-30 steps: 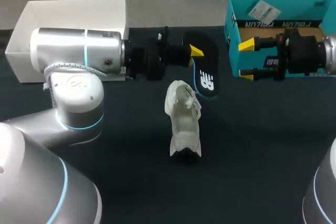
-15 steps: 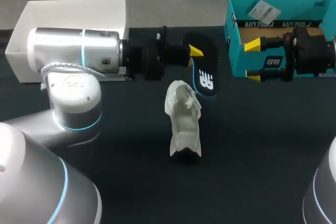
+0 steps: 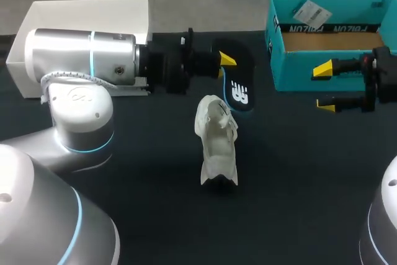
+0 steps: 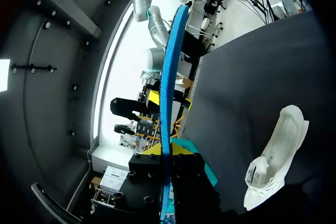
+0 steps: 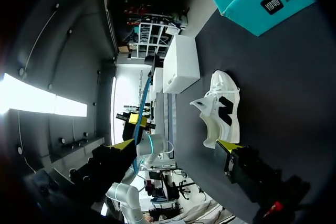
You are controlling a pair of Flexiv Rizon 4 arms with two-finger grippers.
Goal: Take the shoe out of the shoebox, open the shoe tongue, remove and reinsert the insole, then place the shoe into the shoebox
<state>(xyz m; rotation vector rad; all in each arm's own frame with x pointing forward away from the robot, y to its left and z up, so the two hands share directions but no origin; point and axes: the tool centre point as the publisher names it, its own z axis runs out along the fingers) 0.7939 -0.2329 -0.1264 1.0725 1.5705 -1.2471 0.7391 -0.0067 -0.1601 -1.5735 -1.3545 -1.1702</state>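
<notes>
1. Head view gives you the stage. The white lace-up sneaker point(image 3: 217, 144) is out of the teal cardboard shoebox point(image 3: 291, 69) and lies on the dark worktop point(image 3: 298, 172), with its opening apparently spread.
2. The flat black insole with a blue rim point(image 3: 240, 91) is also out. By my judgement the take-out, tongue and removal steps are done. Reinserting the insole and boxing the sneaker are left.
3. Your left claw point(image 3: 224, 66) is closed on the insole, just past the sneaker's far end. The left wrist view shows the insole edge-on as a thin blue strip running out from between the fingers, and the sneaker lies off to one side of it, apart.
4. Your right claw point(image 3: 324, 86) is wide and holds nothing. It hangs well off to the sneaker's right, in front of the shoebox.
5. The right wrist view has the sneaker ahead of the right claw, roughly in line with the right-hand one of its yellow tips, and not touching either.
6. An open white box point(image 3: 87, 10) sits beyond the sneaker, on its far left.
7. To reinsert, you will likely need to bring the insole over the sneaker's opening and steady the sneaker with the free claw.
</notes>
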